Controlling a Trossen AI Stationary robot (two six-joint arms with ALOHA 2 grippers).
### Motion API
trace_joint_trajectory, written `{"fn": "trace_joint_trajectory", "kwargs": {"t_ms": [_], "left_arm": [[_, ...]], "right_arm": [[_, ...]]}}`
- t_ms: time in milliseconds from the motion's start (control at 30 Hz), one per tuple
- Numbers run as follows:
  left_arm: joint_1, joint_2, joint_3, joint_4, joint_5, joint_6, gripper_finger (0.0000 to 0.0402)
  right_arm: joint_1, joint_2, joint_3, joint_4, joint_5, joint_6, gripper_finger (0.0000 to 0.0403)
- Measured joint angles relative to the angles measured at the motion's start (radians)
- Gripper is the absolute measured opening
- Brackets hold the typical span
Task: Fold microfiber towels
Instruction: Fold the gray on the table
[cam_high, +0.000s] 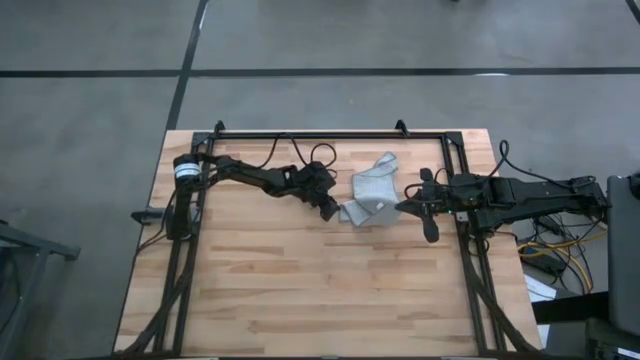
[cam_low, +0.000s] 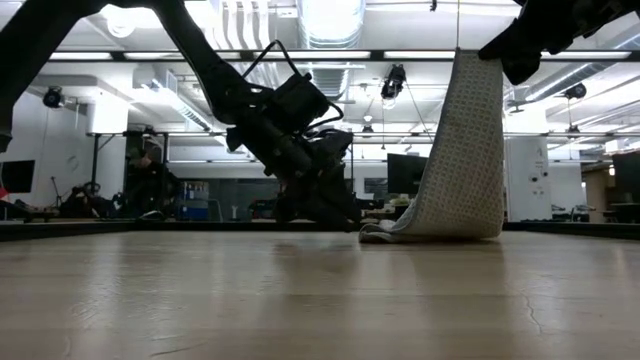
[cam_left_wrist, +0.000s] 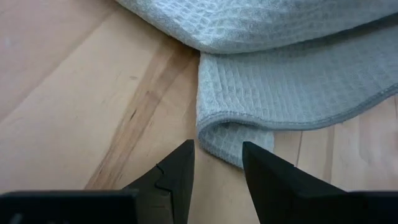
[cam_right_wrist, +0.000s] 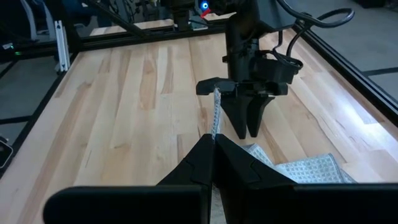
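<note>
A: Towel (cam_high: 375, 190) location?

B: Far-centre of the table (cam_high: 300, 290), between the two arms. One edge raised, hanging as a near-vertical sheet in the low view (cam_low: 465, 150); the remainder bunched on the wood beneath, with a rolled hem lying flat.

A: Right end effector (cam_right_wrist: 213, 144) state?

B: Closed on the raised edge of the towel. Only a thin strip of cloth visible between the pads in the right wrist view, so a shallow pinch, judged by appearance.

A: Left end effector (cam_left_wrist: 216, 171) state?

B: Partly open, holding nothing. Low over the table, aimed at the rolled corner (cam_left_wrist: 233, 134), just short of it.

A: Failure modes from this position?

B: Four, all as judgement only.
1. Slip at the right pinch: little cloth engaged, with the hanging weight pulling downward. Result: whole edge dropped back into the heap.
2. Missed pick on the left: corner curled under, lying tight on the wood. Likely to push the hem away, or to scrape the table, instead of closing around it.
3. Double-layer grab: upper fold lying just beside the target hem. Result: uneven spread and a skewed fold.
4. Arm proximity: both end effectors near each other over the cloth. Risk of contact on a converging approach.
</note>
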Motion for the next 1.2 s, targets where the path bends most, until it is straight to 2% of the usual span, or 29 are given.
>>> {"fn": "trace_joint_trajectory", "kwargs": {"t_ms": [200, 400, 933, 1067, 1200], "left_arm": [[-0.002, 0.007, 0.000, 0.007, 0.009, -0.001, 0.0140], [-0.013, 0.057, 0.007, 0.024, 0.116, -0.067, 0.0140], [-0.024, 0.081, 0.011, 0.076, 0.172, -0.134, 0.0139], [-0.026, 0.081, 0.010, 0.075, 0.147, -0.136, 0.0122], [-0.026, 0.081, 0.010, 0.074, 0.140, -0.131, 0.0078]], "right_arm": [[0.000, 0.000, 0.000, 0.000, 0.001, 0.000, 0.0008], [0.000, 0.000, 0.000, 0.010, 0.001, 0.000, 0.0008], [0.000, 0.000, 0.000, 0.028, 0.001, -0.001, 0.0008], [0.000, 0.000, 0.000, 0.028, 0.001, -0.015, 0.0008], [0.000, 0.000, 0.000, 0.029, 0.001, -0.015, 0.0008]]}}
